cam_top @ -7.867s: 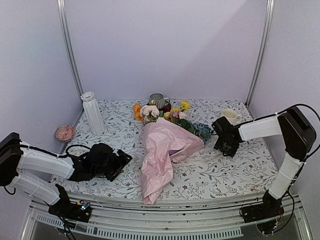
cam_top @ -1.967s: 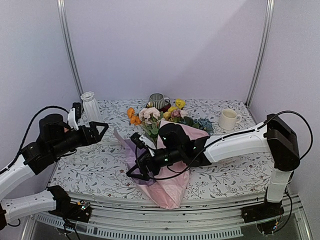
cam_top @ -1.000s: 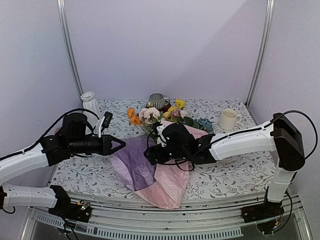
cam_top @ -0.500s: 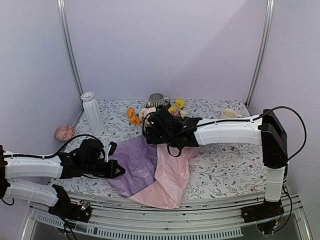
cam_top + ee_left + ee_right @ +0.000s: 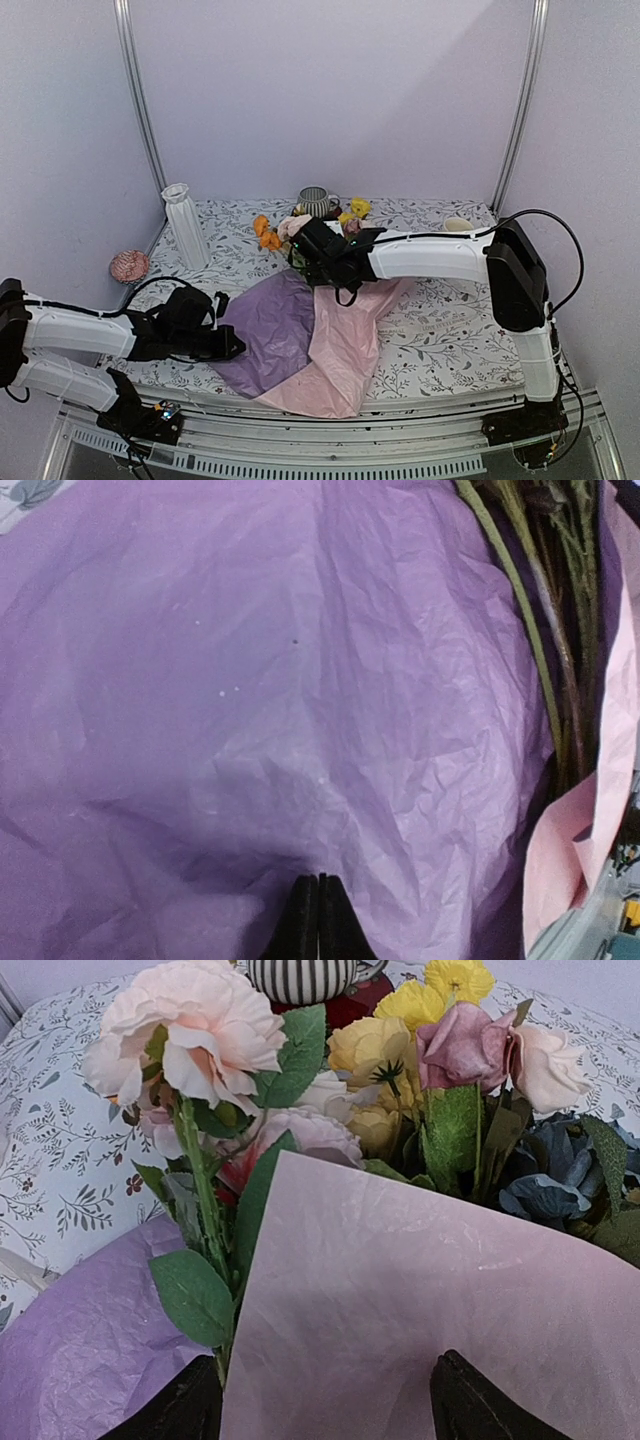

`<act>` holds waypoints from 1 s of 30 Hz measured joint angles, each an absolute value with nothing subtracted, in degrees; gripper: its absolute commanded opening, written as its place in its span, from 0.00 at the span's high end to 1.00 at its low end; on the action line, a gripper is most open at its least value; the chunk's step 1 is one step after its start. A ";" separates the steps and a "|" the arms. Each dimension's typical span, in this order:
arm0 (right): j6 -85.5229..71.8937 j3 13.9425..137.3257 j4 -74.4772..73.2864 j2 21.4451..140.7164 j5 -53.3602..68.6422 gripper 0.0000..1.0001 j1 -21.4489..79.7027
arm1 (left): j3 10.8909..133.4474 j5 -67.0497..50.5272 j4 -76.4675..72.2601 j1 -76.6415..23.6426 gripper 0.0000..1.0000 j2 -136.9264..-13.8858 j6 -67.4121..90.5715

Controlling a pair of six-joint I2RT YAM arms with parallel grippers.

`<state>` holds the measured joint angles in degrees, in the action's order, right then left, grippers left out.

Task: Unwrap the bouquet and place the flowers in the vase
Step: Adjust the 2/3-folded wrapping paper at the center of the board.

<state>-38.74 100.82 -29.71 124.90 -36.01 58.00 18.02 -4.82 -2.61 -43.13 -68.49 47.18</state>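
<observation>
Lilac walls close in a bench [image 5: 450, 330] laid with a leaf-print cloth. Across its middle lies the bouquet [image 5: 345, 300], its tissue paper [image 5: 265, 325] already largely opened. A lilac layer is spread flat toward the left, and a pink layer runs down to the near edge. In the right wrist view, a pink flap stands in front of the lower stems.

The flowers [image 5: 200, 1030] lie together on the paper with their heads at the far end, just in front of a striped mug [image 5: 316, 200]. The left wrist view shows their green stems resting side by side on the lilac sheet. No ribbon can be made out in any view.

The vase [image 5: 185, 225] stands upright at the far left, well apart from the bouquet, with nothing in it.

The left fingers [image 5: 303, 925] are pressed together low at the left edge of the lilac sheet. The paper puckers toward their tips, so they appear to be pinching it. The right fingers [image 5: 470, 1400] are spread wide and hold nothing, poised over the pink flap just below the blooms.

As a judgement, the unwrapping is well under way but not finished. The pink flap has yet to be cleared, and every flower has yet to be lifted and carried to the vase.
</observation>
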 measured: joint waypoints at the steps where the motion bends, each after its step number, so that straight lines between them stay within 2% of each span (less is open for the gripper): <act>1: -38.79 100.79 -30.06 124.90 -36.12 0.30 58.00 | 18.33 -3.90 -1.87 -43.16 0.95 -68.49 47.11; 4: -37.76 100.64 -30.11 124.88 -35.66 0.30 58.00 | 19.57 -1.17 0.49 -43.27 0.93 -68.34 47.07; 11: -36.82 97.32 -30.20 123.33 -33.87 0.26 58.00 | 22.76 4.97 7.97 -43.42 0.78 -64.20 45.87; 17: -36.16 93.25 -30.02 118.02 -32.80 0.22 58.00 | 27.09 0.47 6.61 -43.53 0.54 -58.96 38.13; 19: -35.48 91.94 -29.80 115.63 -32.34 0.21 58.00 | 27.49 -3.36 3.38 -43.62 0.50 -58.57 35.99; 23: -33.98 88.25 -28.38 110.08 -31.57 0.19 58.00 | 29.15 -10.50 -2.52 -43.72 0.55 -63.48 33.21; 30: -32.16 83.26 -26.85 103.42 -30.81 0.18 58.00 | 34.92 -16.14 -8.40 -43.77 0.66 -77.89 31.81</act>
<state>-32.16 83.26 -26.85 103.42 -30.81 58.00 34.92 -16.14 -8.40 -43.77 -77.89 31.81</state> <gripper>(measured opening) 0.818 0.374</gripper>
